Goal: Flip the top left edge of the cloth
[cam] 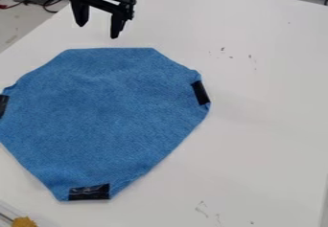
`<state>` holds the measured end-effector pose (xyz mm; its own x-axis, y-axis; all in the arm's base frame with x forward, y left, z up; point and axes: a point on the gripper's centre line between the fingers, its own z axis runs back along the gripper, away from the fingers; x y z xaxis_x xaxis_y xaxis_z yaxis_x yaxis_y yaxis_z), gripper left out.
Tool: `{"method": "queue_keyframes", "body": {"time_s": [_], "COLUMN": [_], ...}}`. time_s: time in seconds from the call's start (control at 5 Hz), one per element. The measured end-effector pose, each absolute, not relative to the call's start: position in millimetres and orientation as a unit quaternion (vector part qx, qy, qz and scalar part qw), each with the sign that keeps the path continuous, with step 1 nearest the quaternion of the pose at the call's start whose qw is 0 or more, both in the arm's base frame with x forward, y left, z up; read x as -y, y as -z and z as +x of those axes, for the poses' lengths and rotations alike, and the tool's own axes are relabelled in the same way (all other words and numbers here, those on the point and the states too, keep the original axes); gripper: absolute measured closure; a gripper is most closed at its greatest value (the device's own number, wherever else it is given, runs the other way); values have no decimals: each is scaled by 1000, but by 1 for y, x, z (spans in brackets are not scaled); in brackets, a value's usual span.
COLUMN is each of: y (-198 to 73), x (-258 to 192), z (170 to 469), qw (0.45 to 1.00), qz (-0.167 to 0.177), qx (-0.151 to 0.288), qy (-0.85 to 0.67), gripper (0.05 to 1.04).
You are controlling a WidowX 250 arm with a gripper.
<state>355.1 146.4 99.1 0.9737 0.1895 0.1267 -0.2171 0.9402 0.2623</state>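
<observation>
Presumably secured by black tape strips (89,192), the blue cloth (106,118) was spread on the white table (263,125), and the gripper (98,30), wide open, empty, was poised beyond its untaped top edge (110,50).

Free passage spans the table (266,120) between the gripper (98,31) and the cloth (106,116), widening along the view's right side. Obstacle: yellow item (24,222), view's lower-left corner, near the cloth's bottom end.
</observation>
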Motion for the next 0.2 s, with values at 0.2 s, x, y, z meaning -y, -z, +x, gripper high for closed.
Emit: {"method": "queue_keyframes", "body": {"time_s": [0.2], "y": [-99], "x": [-146], "z": [355], "qw": [984], "qz": [138], "qx": [50], "qy": [-104], "gripper": [85]}}
